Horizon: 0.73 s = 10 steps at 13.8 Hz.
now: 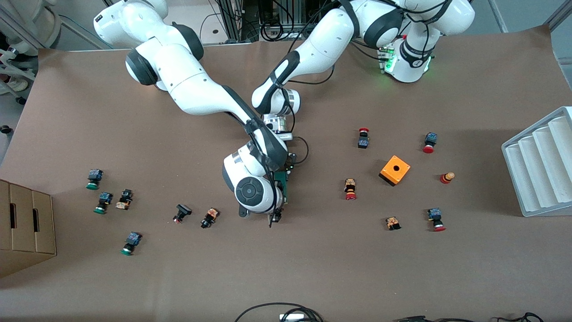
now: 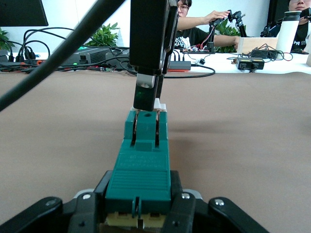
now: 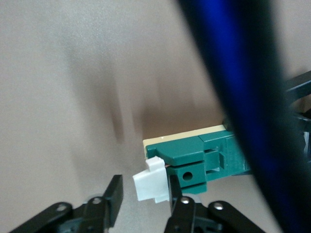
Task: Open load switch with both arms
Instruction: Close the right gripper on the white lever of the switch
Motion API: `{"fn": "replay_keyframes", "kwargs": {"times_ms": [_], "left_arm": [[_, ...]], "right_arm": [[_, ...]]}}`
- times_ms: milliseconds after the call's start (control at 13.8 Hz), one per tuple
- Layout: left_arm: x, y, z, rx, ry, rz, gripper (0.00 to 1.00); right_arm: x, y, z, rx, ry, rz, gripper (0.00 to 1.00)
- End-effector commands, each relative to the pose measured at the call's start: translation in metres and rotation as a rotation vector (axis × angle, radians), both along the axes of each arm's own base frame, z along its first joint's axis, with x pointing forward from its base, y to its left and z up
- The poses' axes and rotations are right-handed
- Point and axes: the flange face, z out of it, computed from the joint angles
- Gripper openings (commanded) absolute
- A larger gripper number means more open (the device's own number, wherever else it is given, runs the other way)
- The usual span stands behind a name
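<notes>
The load switch (image 1: 282,184), a slim green bar, is held above the middle of the table. In the left wrist view my left gripper (image 2: 138,196) is shut on the near end of the load switch (image 2: 141,165), one finger on each side. At its other end is the small white block (image 3: 151,185). My right gripper (image 3: 144,198) straddles that block and is open: one finger (image 3: 176,191) lies against the block, while the other (image 3: 114,200) stands off with a gap. From the front, the right gripper (image 1: 274,218) sits below its white wrist, and the left gripper (image 1: 287,160) is mostly hidden.
An orange square box (image 1: 394,169) sits toward the left arm's end, with red-capped push buttons (image 1: 350,188) around it. More buttons (image 1: 210,217) lie toward the right arm's end. A cardboard box (image 1: 27,223) and a grey stepped tray (image 1: 540,165) stand at the table's two ends.
</notes>
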Motion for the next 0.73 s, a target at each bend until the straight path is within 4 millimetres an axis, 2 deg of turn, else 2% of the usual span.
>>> {"fn": "replay_keyframes", "kwargs": {"times_ms": [0, 436, 654], "left_arm": [[0.005, -0.004, -0.001, 0.016, -0.001, -0.01, 0.48], [0.006, -0.003, -0.001, 0.016, -0.001, -0.009, 0.48], [0.006, -0.003, -0.001, 0.016, -0.001, -0.009, 0.49]], "right_arm": [[0.003, 0.004, 0.0, 0.017, 0.028, -0.023, 0.4], [0.002, 0.004, 0.004, 0.019, 0.029, -0.022, 0.38], [0.002, 0.007, 0.015, 0.036, 0.025, -0.021, 0.38]]}}
